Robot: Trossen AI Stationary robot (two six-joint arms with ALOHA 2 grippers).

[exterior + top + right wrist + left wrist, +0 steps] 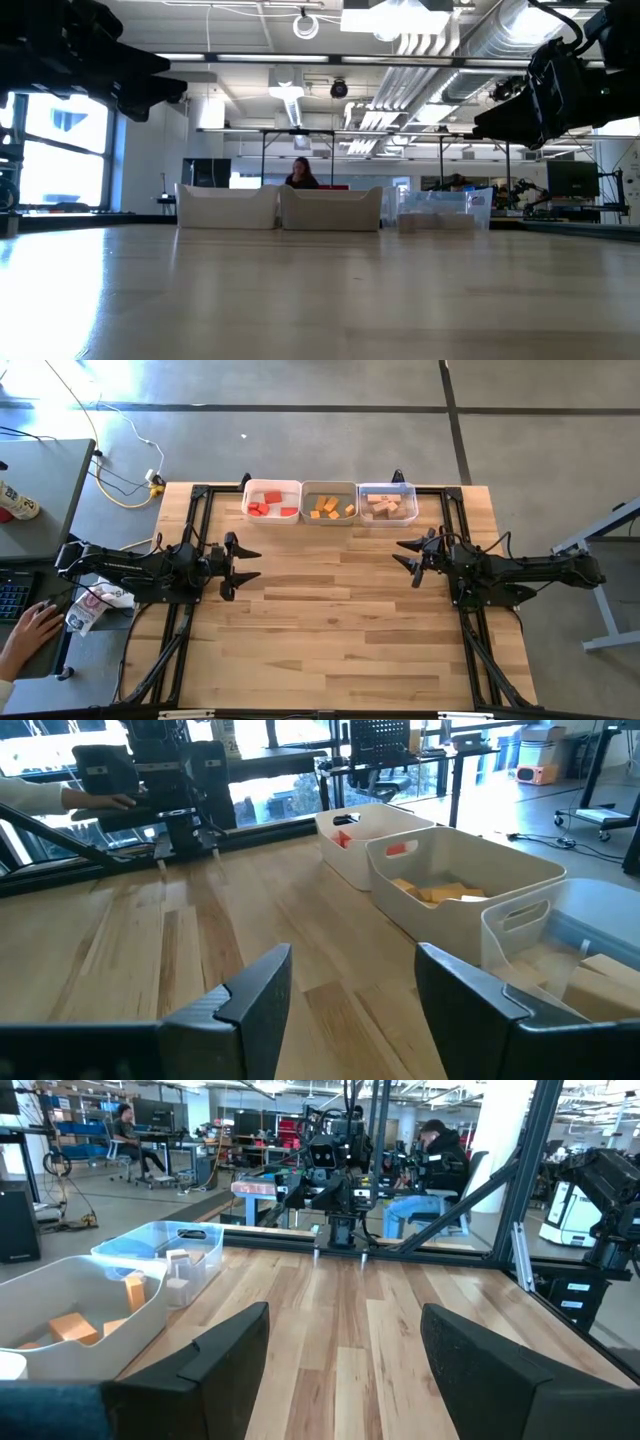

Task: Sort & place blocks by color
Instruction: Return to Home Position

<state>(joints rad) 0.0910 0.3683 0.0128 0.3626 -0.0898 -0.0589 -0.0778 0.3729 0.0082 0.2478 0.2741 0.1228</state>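
Though the floor around it is bare grey concrete crossed by dark lines, the table is pale planked wood in a black frame. It stands in an open workshop with ducts along the ceiling. A person sits beyond the far edge, and a hand lies on a desk off the left side.

All the blocks are in three bins set in a row at the far edge: red blocks in the white bin, orange blocks in the grey bin, and pale blocks in the clear bin. They lie jumbled, their long sides pointing no common way. From above there seem to be four red, five orange and five pale, though overlap blurs the count.

The left gripper hangs over the table's left side and the right gripper over its right. They point at each other, each with fingers spread and nothing between them.
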